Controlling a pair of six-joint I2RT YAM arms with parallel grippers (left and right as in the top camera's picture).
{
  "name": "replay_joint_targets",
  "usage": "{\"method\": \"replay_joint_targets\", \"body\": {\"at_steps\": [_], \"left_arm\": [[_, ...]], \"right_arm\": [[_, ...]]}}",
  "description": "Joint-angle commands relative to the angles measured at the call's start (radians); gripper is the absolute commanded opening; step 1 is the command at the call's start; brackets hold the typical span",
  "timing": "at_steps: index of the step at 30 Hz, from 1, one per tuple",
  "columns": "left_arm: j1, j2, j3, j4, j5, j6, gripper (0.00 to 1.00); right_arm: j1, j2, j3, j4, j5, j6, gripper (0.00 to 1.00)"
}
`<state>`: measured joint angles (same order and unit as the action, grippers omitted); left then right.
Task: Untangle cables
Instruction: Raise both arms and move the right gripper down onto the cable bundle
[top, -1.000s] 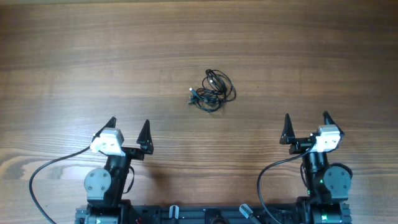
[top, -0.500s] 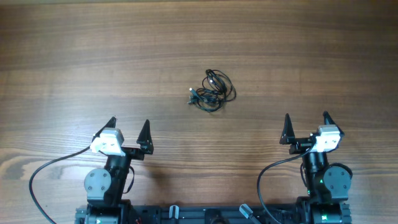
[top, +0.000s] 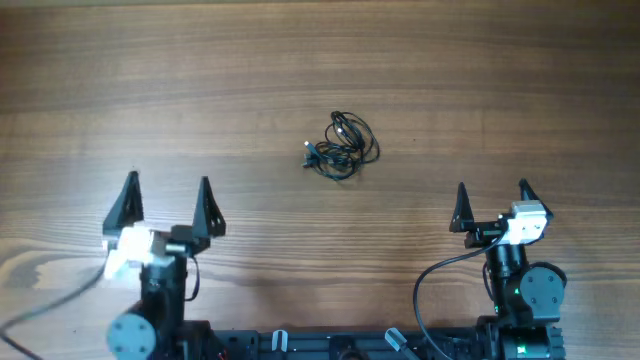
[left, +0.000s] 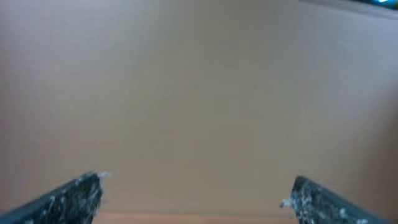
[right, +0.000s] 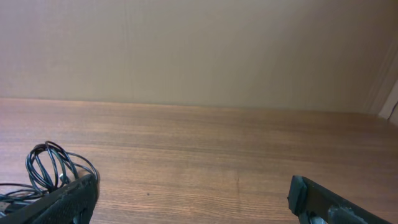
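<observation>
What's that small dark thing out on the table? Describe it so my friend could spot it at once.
Look down on the wide wooden table. Near its middle, ahead of the left tool and the right tool and between them, lies a small knot of thin black cables. It is the only loose thing there: a scribble of fine loops, nothing like the chunky tools.

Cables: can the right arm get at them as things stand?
Probably yes. The cables lie on the table ahead and left of the right arm, with nothing between, and its fingers are open.
</observation>
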<state>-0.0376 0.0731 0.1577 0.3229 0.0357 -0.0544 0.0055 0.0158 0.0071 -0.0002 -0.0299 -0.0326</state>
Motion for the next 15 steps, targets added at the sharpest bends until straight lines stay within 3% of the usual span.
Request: {"method": "replay_joint_targets", "body": {"at_steps": [1,5,8,11,14,15], "left_arm": [[-0.003,0.208,0.271,-0.135,-0.038,0.159,1.00],[-0.003,0.575,0.657,-0.448,-0.016,0.152,1.00],[-0.003,0.872,0.973,-0.711,0.093,0.151,1.00],[-0.003,1.046,1.136,-0.801,0.404,0.151,1.00],[-0.004,1.169,1.151,-0.855,0.866,0.151,1.00],[-0.004,1.198,1.151,-0.881,0.900,0.151,1.00]], "right_arm": [[-0.004,-0.005,-0.002,0.002,-0.017,-0.020,1.00],[-0.004,-0.006,-0.002,0.033,-0.057,0.025,1.00],[-0.004,-0.006,-0.002,0.021,-0.103,0.113,1.00],[-0.004,-0.006,-0.002,0.031,-0.109,0.127,1.00],[-0.004,-0.006,-0.002,0.034,-0.111,0.149,1.00],[-0.004,-0.004,-0.002,0.009,-0.114,0.193,1.00]]}}
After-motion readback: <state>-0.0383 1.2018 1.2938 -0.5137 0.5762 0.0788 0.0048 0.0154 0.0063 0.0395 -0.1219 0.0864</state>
